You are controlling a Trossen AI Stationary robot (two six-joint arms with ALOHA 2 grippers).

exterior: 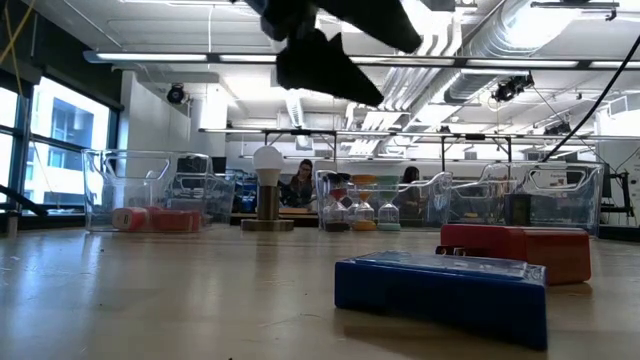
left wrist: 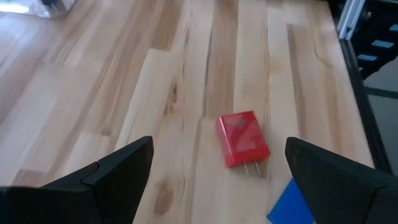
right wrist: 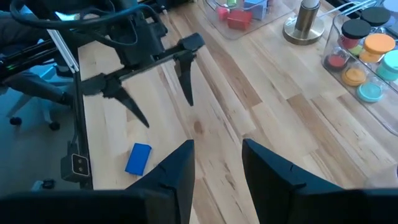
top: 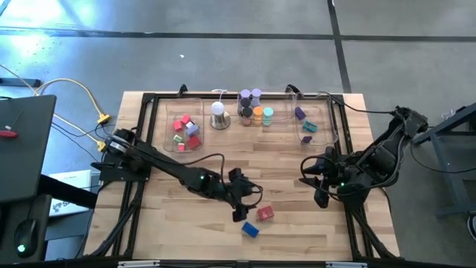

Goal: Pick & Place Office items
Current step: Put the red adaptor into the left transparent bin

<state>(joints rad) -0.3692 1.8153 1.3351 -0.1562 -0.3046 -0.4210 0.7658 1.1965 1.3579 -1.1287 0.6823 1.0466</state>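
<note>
Left tray holds red, pink blocks

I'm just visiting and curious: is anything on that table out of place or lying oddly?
Two pieces lie loose on the bare wood, outside the clear trays that hold the rest: a red block and a blue block. The open left gripper hovers above them. Nothing looks spilled or broken.

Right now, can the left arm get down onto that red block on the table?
Probably yes. The left gripper hangs open above the red block, which lies flat on bare wood between its fingers. Only the blue block lies close, off to one side.
</note>
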